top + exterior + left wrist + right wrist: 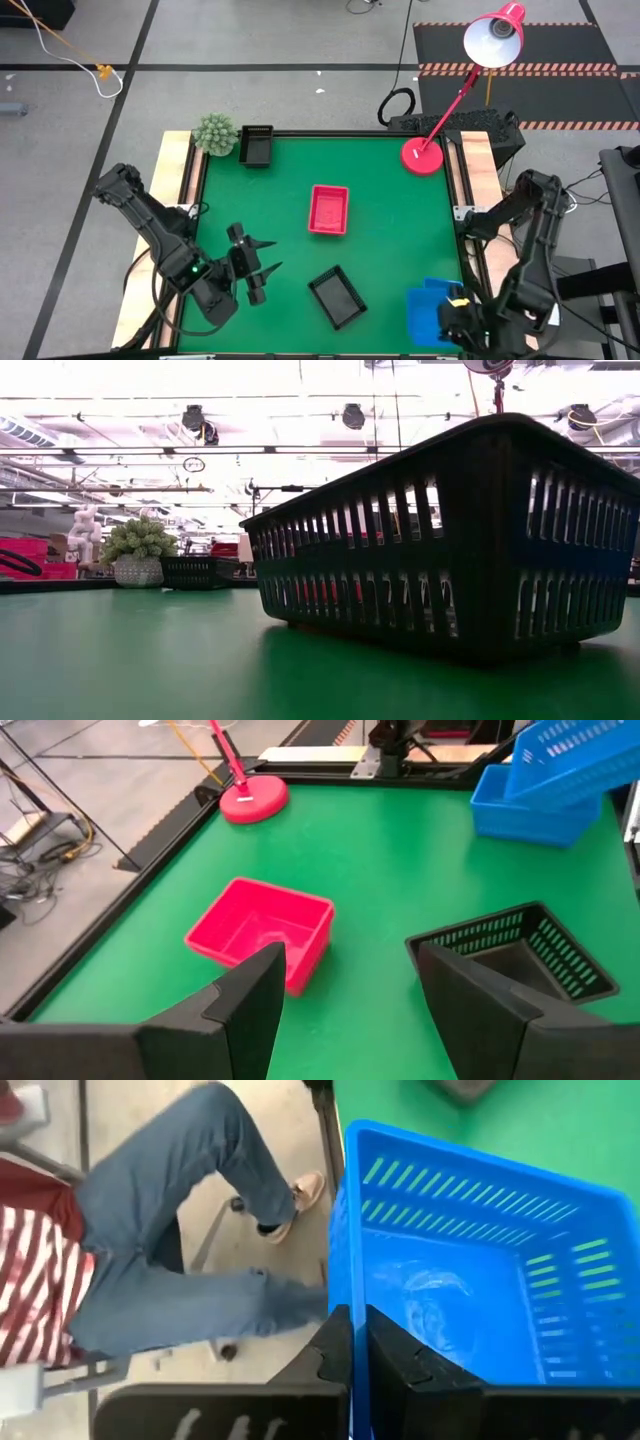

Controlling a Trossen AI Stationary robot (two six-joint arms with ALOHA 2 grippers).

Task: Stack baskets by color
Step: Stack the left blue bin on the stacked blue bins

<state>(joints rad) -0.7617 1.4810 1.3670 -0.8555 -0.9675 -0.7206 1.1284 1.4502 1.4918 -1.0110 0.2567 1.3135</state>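
Observation:
A red basket (pixel 329 209) sits mid-table, with a black basket (pixel 337 297) nearer the front edge and another black basket (pixel 256 146) at the far left. Two blue baskets are at the near right corner: one (pixel 535 812) rests on the table, and the other (pixel 580 760) is tilted above it with my right gripper (pixel 358 1350) shut on it. My left gripper (pixel 268 256) hovers open over the near left part of the table. It points toward the red basket (pixel 262 932) and the near black basket (pixel 520 955) and touches nothing. My right gripper pinches one side wall of the upper blue basket at its rim (pixel 348 1295), with one finger inside the basket and one outside. The fingers slant down onto it from the table's near right corner. The basket is tilted over the lower blue basket; whether they touch I cannot tell.
A red desk lamp's round base (pixel 422 156) stands at the far right and a fuzzy green plant (pixel 214 133) at the far left corner. A person's legs (pixel 180 1270) show beside the table's near right corner. Bare green surface lies between the baskets.

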